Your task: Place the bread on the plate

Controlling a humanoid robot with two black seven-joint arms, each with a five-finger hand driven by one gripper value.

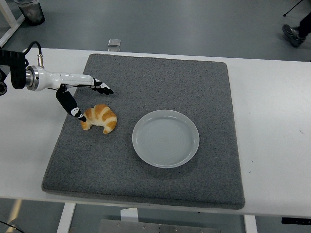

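Note:
A golden croissant [99, 118] lies on the grey mat [155, 87], left of the empty pale grey plate [165, 138]. My left hand [89, 98] reaches in from the left edge, low over the mat. Its fingers [102, 87] are spread out just behind the croissant. Its thumb [75, 111] points down and touches the croissant's left end. The hand holds nothing. The right arm is out of view.
The mat lies on a white table [272, 111]. A small clear item [114, 43] sits at the table's far edge behind the mat. A person's shoe [294, 34] shows on the floor at the top right.

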